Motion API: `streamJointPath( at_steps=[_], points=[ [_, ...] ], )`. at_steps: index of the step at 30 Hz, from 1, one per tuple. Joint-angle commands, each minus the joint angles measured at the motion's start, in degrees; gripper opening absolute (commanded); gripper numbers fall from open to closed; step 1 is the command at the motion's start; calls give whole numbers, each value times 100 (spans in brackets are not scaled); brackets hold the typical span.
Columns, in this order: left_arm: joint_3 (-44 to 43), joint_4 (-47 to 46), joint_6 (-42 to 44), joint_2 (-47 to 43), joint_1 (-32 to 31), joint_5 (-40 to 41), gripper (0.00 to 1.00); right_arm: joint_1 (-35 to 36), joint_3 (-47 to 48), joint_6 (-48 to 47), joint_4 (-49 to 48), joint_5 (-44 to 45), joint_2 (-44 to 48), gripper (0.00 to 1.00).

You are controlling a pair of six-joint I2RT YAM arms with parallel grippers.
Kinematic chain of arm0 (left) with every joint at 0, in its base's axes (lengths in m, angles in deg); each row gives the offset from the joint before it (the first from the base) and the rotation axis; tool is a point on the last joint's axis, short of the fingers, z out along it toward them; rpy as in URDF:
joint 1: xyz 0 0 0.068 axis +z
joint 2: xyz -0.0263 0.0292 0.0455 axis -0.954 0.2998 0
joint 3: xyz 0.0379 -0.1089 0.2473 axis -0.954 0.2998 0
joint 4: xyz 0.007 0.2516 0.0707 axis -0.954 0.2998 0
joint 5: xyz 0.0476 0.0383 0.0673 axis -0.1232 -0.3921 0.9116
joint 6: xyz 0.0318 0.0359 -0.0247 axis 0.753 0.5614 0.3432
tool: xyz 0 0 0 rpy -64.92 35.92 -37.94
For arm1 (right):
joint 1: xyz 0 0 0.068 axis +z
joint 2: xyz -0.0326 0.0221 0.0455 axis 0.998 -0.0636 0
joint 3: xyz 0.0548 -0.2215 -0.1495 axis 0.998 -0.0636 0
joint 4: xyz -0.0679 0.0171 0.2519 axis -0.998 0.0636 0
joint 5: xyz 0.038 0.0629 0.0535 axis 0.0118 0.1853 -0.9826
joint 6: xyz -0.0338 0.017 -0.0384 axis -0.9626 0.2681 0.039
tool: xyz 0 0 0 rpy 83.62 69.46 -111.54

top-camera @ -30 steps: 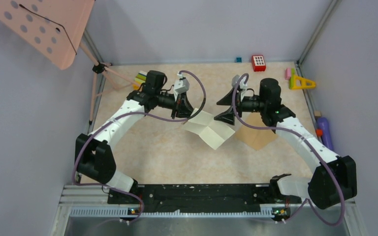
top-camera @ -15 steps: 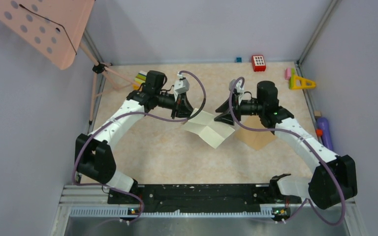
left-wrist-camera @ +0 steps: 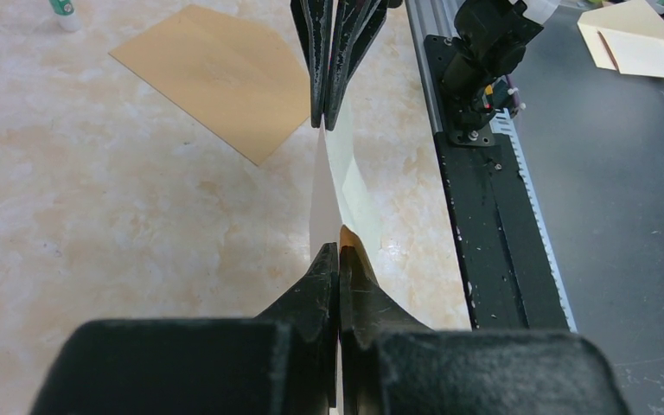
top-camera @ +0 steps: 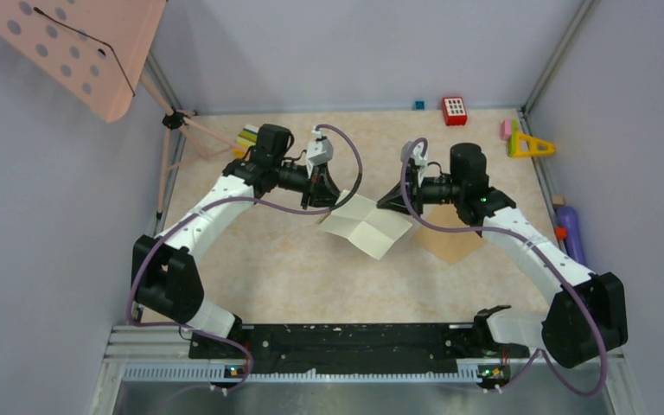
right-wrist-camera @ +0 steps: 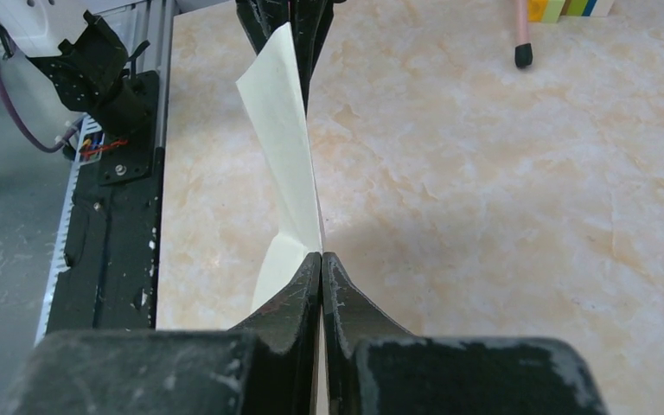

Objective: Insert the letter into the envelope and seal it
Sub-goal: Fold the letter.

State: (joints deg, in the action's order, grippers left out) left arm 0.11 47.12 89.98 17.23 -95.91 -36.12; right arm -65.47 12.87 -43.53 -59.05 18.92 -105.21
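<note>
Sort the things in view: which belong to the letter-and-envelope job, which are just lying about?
Job: pale off-white creased paper letter, gripped by left pincer and right pincer; tan-brown flat kraft paper envelope.
Lying about: red white-dotted block; yellow triangular plastic toy; purple plastic cylinder; pink perforated board.

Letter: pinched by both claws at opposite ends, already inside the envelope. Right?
Not inside. The left claw and right claw pinch the letter at opposite ends, but the envelope lies flat on the table beside it, per the left wrist view.
</note>
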Motion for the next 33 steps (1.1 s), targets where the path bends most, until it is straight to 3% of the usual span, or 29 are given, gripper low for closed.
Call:
streamJointPath(
  at_steps=[1, 3, 4, 7, 8, 9, 11, 16, 25, 33],
  points=[
    [-179, -208, -68, -317, 2, 2, 0, 69, 154, -195, 160, -21, 65, 0],
    [-199, -253, -125, -331, 14, 113, 3, 65, 211, -167, 220, -7, 82, 0],
    [-233, -276, -163, -337, 28, 222, 12, 70, 226, -141, 236, -3, 84, 0],
    [-370, -296, -312, -397, 272, 535, 46, 66, 270, -111, 323, 46, 97, 0],
    [-395, -465, -557, -419, 445, 416, 64, 65, 275, -126, 374, 55, 101, 0],
    [-395, -703, -842, -439, 642, 202, 76, 69, 277, -146, 407, 66, 110, 0],
    [-395, -1295, -1565, -453, 1012, -242, 88, 65, 224, -152, 387, 88, 131, 0],
    [-363, -1555, -1879, -544, 901, -352, 93, 69, 169, 15, 177, 106, 107, 0],
    [-225, -1341, -1706, -596, 51, 492, 95, 65, 201, 564, -104, 426, -39, 0],
    [-332, -775, -1076, -559, -213, 949, 95, 65, 321, 650, -39, 558, -180, 0]
  ],
)
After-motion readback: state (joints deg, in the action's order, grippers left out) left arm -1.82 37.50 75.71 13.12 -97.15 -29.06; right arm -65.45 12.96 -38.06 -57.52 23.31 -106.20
